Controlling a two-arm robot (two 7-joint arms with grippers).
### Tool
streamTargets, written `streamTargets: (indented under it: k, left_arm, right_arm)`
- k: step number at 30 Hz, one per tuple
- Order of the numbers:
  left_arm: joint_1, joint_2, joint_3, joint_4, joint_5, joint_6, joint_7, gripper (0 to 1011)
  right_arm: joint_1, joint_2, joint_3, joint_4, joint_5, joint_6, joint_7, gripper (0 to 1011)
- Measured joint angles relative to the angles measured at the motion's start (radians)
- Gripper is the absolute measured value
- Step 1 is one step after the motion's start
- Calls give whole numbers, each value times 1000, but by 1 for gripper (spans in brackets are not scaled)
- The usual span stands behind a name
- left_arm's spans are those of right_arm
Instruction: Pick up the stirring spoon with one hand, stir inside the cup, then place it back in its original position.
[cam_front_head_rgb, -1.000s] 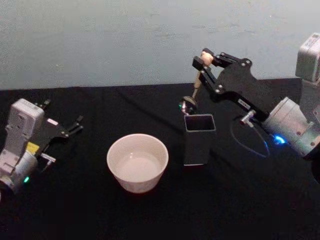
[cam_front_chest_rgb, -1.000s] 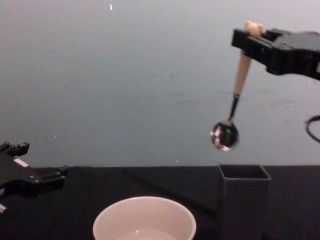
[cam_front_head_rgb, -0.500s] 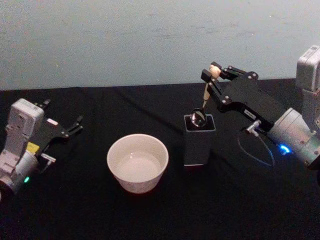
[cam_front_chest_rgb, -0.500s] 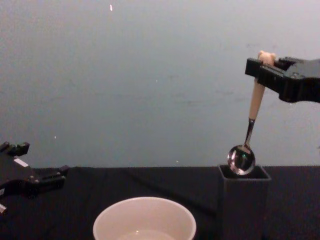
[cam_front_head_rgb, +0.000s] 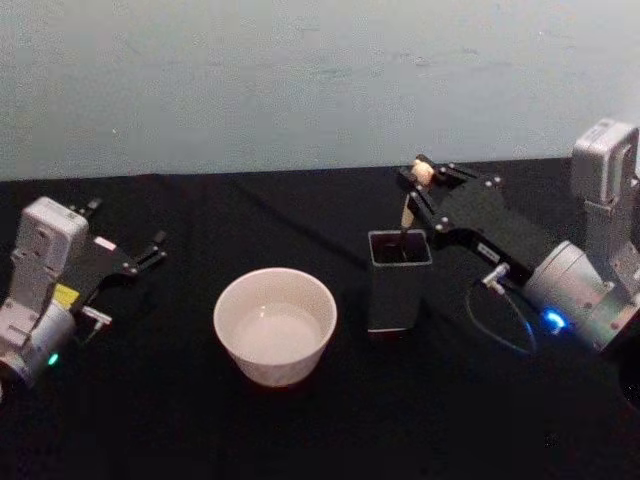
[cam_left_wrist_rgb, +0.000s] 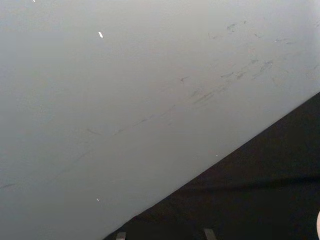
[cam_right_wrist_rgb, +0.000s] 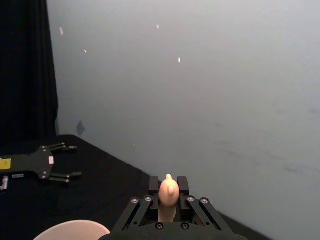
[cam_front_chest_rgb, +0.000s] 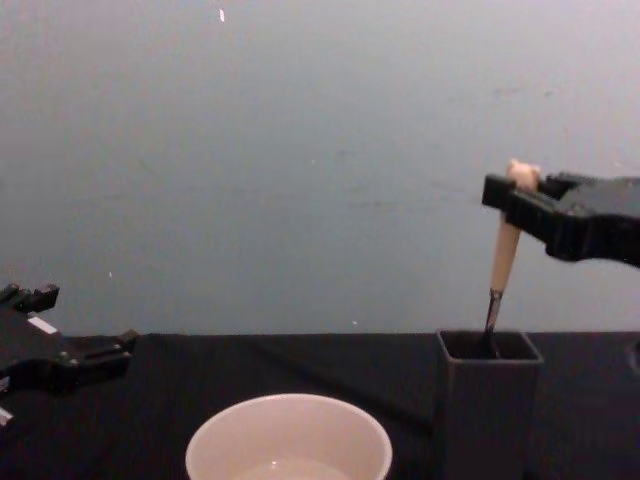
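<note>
My right gripper (cam_front_head_rgb: 418, 181) is shut on the stirring spoon (cam_front_head_rgb: 407, 207) just below its bear-head knob. The pale handle (cam_front_chest_rgb: 503, 256) leans over the dark grey square holder (cam_front_chest_rgb: 487, 410), and the thin stem dips into its opening; the bowl is hidden inside. In the right wrist view the knob (cam_right_wrist_rgb: 169, 190) sits between the closed fingers of the gripper (cam_right_wrist_rgb: 169, 196). The cream-white cup (cam_front_head_rgb: 275, 325) stands left of the holder (cam_front_head_rgb: 398, 290), apart from it, with its rim also low in the chest view (cam_front_chest_rgb: 288, 440). My left gripper (cam_front_head_rgb: 150, 252) rests open at the table's left side.
A black cloth (cam_front_head_rgb: 320, 430) covers the table, with a pale blue-grey wall (cam_front_head_rgb: 300, 80) right behind it. A blue cable (cam_front_head_rgb: 500, 320) loops under my right wrist near the holder. Open cloth lies between the cup and my left gripper.
My right gripper has come down and slightly right with the spoon. The bowl went from hanging above the holder to inside it. The left arm has not moved.
</note>
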Motion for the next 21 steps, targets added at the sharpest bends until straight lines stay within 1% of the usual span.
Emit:
streamTargets:
  k: [5, 8, 12, 21]
  left_arm:
    - [0, 0, 0, 0, 0, 0, 0, 1001]
    - [0, 0, 0, 0, 0, 0, 0, 1001]
    - [0, 0, 0, 0, 0, 0, 0, 1001]
    - [0, 0, 0, 0, 0, 0, 0, 1001]
  right_arm:
    - [-13, -21, -2, 26, 2, -8, -12, 214]
    - [-22, -39, -3, 51, 5, -22, -17, 214]
    - [-27, -54, -3, 72, 6, -41, -18, 214]
    - [-32, -90, 0, 122, -3, -76, -32, 214]
